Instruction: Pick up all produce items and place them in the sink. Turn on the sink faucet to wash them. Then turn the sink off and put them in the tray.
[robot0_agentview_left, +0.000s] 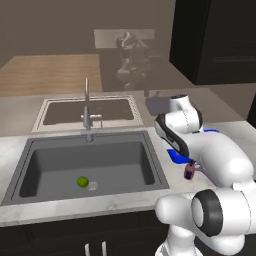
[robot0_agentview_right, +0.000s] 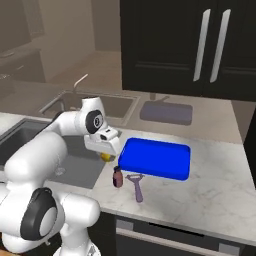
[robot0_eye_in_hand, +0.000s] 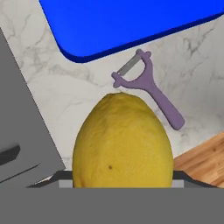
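I see the lime (robot0_agentview_left: 82, 181) lying in the sink (robot0_agentview_left: 45, 165). My gripper (robot0_agentview_right: 106, 155) pinches the lemon (robot0_eye_in_hand: 122, 144) above the counter; sinking it, washing and traying remain.

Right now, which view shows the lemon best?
The hand view: the lemon looms large between the fingertips, above the counter. In the right base view it is a yellow sliver under the gripper; the left base view adds nothing.

You're looking at a rendered home kitchen: a pale marble surface (robot0_agentview_left: 75, 207) holds a dark grey sink (robot0_agentview_left: 35, 165) with a slim metal faucet (robot0_agentview_left: 87, 107) at its back edge, tall dark cabinets (robot0_agentview_right: 165, 45) with long handles stand behind, and a purple peeler (robot0_agentview_right: 136, 185) lies near the front edge.
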